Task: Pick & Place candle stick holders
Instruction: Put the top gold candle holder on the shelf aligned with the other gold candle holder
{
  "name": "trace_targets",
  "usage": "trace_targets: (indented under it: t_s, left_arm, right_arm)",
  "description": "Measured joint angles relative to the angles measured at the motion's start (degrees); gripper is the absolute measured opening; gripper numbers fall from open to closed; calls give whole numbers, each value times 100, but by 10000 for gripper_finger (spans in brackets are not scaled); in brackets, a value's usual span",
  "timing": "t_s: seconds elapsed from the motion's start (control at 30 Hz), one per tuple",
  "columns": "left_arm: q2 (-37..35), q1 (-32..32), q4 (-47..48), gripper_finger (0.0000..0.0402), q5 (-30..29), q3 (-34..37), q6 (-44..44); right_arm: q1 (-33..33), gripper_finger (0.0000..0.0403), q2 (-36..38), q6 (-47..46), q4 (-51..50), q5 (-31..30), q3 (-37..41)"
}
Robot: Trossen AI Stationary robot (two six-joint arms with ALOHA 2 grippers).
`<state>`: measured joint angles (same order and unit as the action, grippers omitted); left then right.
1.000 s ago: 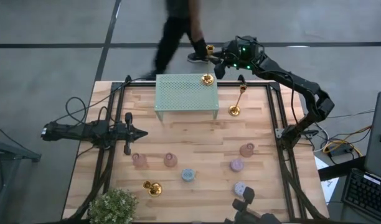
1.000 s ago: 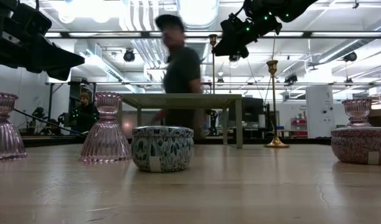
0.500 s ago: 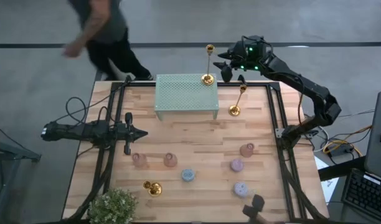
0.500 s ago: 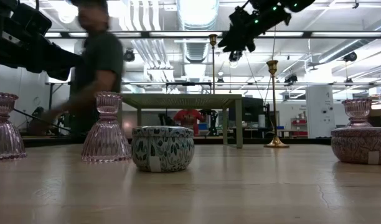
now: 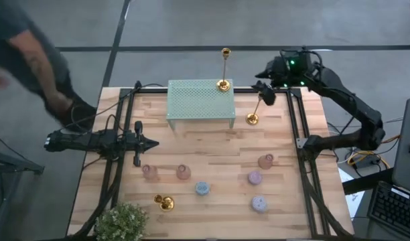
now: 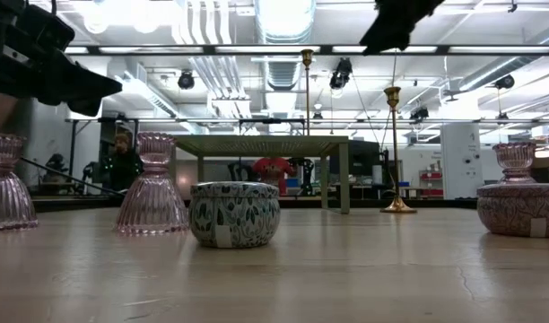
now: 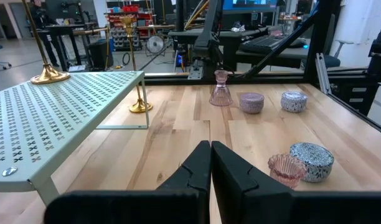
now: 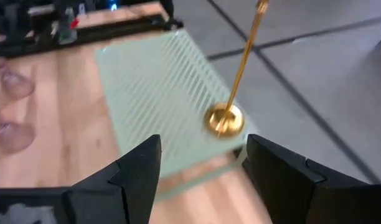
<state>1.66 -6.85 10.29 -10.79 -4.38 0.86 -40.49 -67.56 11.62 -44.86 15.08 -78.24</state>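
A tall gold candle stick holder (image 5: 224,70) stands by its round base on the far right corner of the green perforated stand (image 5: 198,100); the right wrist view shows that base (image 8: 225,119). A second holder (image 5: 254,114) stands on the table just right of the stand. A third gold one (image 5: 165,203) is near the front left. My right gripper (image 5: 263,90) hangs open and empty above the second holder's top. Over the table's left side my left gripper (image 5: 151,142) is level and shut on nothing.
Pink glass holders (image 5: 150,172) and small round tins (image 5: 202,188) are spread across the table's near half. A potted plant (image 5: 122,221) sits at the near left corner. A person (image 5: 31,60) moves past beyond the far left corner.
My right gripper has drawn back from the top of the holder on the stand, toward the table's right edge and a little up. That holder stays upright on the stand. The person behind the table has walked from the middle to the left.
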Motion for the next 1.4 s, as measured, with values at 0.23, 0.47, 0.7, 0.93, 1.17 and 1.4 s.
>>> trace_targets:
  t_s: [0.23,0.47,0.7,0.93,1.17,1.4]
  left_arm:
    - [1,0,0,16,0,0,-1]
    - [-1,0,-1,16,0,0,-1]
    - [0,0,-1,16,0,0,0]
    - [-1,0,0,16,0,0,0]
    - [-1,0,-1,16,0,0,-1]
    - [0,0,0,16,0,0,-2]
  right_arm:
    - [24,228,473,90,-1005,-11,297]
    - [24,226,819,173,-1211,-350,920]
    - [27,227,1049,206,-1029,-604,1687]
    - [27,224,1052,196,342,-626,2580]
    - [21,218,1044,235,1198,-751,3068]
    - [18,194,1051,335,1402,-786,3167]
